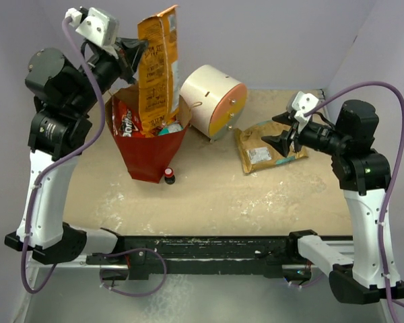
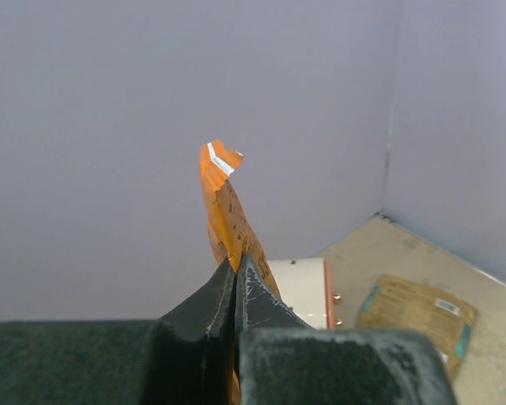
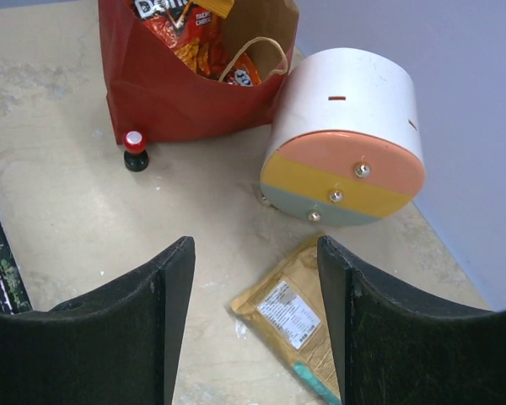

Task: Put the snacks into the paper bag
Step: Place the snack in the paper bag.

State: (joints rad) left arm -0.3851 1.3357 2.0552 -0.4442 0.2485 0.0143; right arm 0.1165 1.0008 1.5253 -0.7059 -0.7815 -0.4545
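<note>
My left gripper (image 1: 140,46) is shut on the large orange snack packet (image 1: 158,64) and holds it upright, its lower end inside the red paper bag (image 1: 148,158). In the left wrist view the packet (image 2: 223,207) rises between the closed fingers. The bag also holds a dark red packet (image 1: 126,121) and small packets (image 3: 202,55). My right gripper (image 1: 287,138) is open above the tan-brown packet (image 1: 266,148), which lies flat on the table with a white label and teal edge (image 3: 297,325).
A cream cylindrical drawer unit (image 1: 212,101) with orange, yellow and teal front lies between the bag and the tan packet. A tiny dark bottle with a red cap (image 1: 169,176) stands at the bag's front corner. Purple walls close the back and sides.
</note>
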